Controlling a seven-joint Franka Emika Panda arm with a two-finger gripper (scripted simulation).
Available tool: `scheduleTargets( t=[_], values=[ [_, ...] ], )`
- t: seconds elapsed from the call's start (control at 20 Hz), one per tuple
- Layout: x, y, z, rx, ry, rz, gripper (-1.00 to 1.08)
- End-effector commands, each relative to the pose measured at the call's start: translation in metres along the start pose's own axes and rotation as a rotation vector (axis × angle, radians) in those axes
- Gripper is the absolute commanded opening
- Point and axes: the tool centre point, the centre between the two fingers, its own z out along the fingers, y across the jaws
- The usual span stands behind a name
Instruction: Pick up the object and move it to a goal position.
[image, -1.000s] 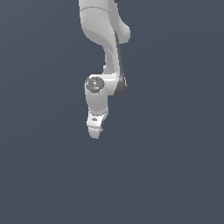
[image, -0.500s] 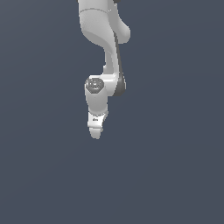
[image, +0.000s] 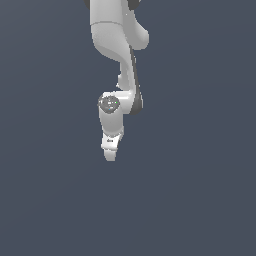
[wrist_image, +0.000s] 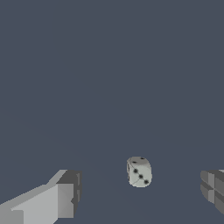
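Observation:
In the wrist view the object (wrist_image: 139, 171) is a small pale grey-beige rounded cube with dark dots, like a die, lying on the dark grey floor. It lies between my two fingers, nearer the middle of the gap, and touches neither. One finger (wrist_image: 65, 194) and the other finger (wrist_image: 213, 188) stand wide apart, so my gripper (wrist_image: 140, 192) is open and empty. In the exterior view the white arm hangs down with the gripper (image: 110, 154) pointing at the floor. The object is not visible there.
A plain dark grey floor (image: 200, 200) fills both views. No other objects, containers or edges show.
The gripper has sunk slightly lower in the exterior view. The arm's pose is otherwise almost the same.

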Motion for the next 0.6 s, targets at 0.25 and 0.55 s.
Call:
scheduleTargets(
  t=[0.25, 0.55],
  values=[
    [0.0, 0.0, 0.022, 0.0, 0.0, -0.001, 1.0],
    [0.0, 0.0, 0.022, 0.0, 0.0, -0.001, -1.0]
  ],
)
